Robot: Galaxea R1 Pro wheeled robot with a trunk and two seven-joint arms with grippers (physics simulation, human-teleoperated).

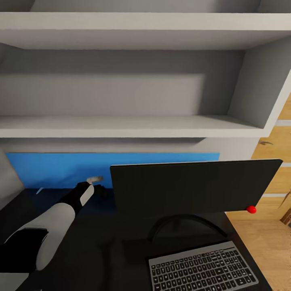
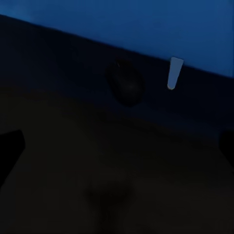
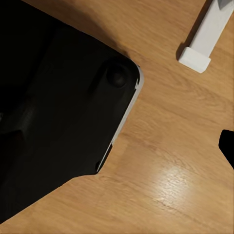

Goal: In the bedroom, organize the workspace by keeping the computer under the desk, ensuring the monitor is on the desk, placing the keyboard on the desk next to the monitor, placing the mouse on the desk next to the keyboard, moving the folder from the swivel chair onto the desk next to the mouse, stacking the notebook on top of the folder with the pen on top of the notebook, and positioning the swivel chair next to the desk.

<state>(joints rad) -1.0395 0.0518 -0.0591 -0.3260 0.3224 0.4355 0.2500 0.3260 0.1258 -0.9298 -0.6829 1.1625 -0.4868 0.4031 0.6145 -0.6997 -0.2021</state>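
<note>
On desk [image 1: 101,258]: monitor [image 1: 194,186], keyboard [image 1: 202,268] at front edge; left gripper [image 1: 95,182] spread wide above mouse [image 2: 126,82].

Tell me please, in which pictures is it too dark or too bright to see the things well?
Left wrist view: very dim and soft; the mouse is only a faint dark oval on the black desk, below the blue panel. Head view: evenly lit, the monitor and keyboard read clearly. Right wrist view: a bright glare patch lies on the wooden floor.
</note>
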